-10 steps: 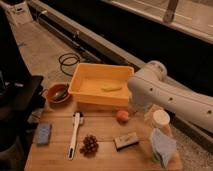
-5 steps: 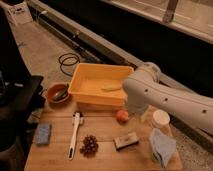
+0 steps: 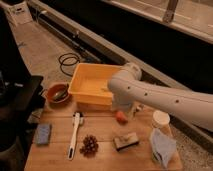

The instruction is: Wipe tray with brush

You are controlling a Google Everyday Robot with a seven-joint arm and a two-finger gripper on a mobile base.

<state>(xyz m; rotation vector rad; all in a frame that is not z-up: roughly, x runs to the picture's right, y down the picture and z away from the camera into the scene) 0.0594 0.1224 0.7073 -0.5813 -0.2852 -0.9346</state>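
In a dim room, a wooden table (image 3: 107, 161) holds the tray (image 3: 86, 84) and brush (image 3: 75, 133); at centre frame, the arm (image 3: 165, 97) mostly hides the gripper (image 3: 128, 108), partly open and empty.

The white arm (image 3: 165, 97) reaches in from the right edge. Its thick forearm slopes up to a rounded bend near the centre, then turns downward. The gripper (image 3: 128, 109) hangs just beneath that bend, largely hidden behind the arm, its jaws partly open.
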